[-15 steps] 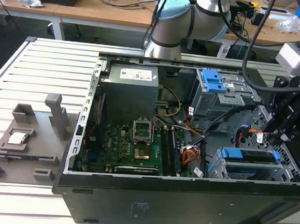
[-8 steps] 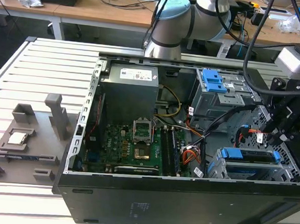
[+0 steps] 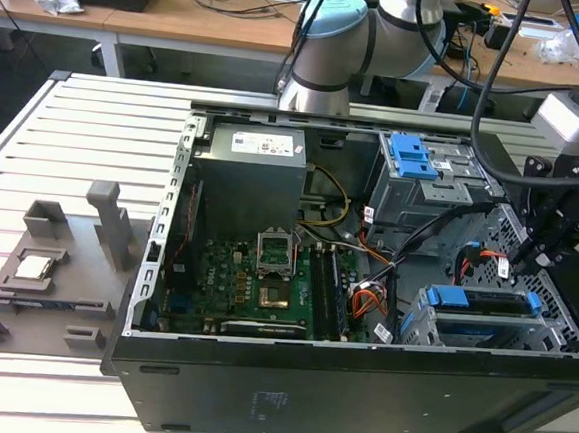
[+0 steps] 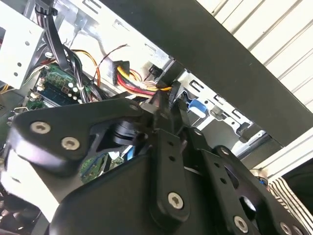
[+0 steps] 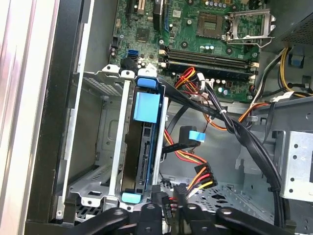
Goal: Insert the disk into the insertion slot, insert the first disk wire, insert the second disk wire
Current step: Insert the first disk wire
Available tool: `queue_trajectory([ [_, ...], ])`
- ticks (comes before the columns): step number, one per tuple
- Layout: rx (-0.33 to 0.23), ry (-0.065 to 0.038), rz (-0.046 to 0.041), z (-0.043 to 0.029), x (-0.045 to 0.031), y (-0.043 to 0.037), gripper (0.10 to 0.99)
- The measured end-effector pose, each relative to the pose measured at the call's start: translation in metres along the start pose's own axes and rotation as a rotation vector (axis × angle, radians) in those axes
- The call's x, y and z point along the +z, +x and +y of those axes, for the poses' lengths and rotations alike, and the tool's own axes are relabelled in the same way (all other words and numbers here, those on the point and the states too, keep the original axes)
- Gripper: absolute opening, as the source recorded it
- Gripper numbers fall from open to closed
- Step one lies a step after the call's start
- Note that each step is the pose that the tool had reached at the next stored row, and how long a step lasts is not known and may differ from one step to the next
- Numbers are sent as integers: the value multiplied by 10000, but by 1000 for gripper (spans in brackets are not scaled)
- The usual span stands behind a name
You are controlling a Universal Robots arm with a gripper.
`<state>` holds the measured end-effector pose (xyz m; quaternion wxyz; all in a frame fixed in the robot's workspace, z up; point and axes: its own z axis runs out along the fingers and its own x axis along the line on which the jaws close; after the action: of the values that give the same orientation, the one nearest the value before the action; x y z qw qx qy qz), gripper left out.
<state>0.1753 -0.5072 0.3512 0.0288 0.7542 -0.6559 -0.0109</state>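
While the slatted table carries everything, the open computer case lies on it on its side, and my arm reaches over from the far edge. Inside, the green motherboard takes the middle. Toward the exterior view's right sits the insertion slot, the low grey cage. The disk already stands on edge in that bay, its blue carrier frame showing along the top (the first wrist view has it squarely between the cage walls). My claw hangs just above that cage, clenched on the black plug of a disk wire with red, yellow and black strands. The plug is just beside the disk's end; whether the two touch, I cannot tell.
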Motion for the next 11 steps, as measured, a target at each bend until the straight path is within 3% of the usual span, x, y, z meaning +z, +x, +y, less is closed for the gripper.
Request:
queue_trajectory([
  [6, -3, 1, 3, 0, 0, 0, 165],
  [8, -4, 7, 4, 94, 6, -13, 165],
  [11, 55, 3, 37, 155, 16, -18, 165],
])
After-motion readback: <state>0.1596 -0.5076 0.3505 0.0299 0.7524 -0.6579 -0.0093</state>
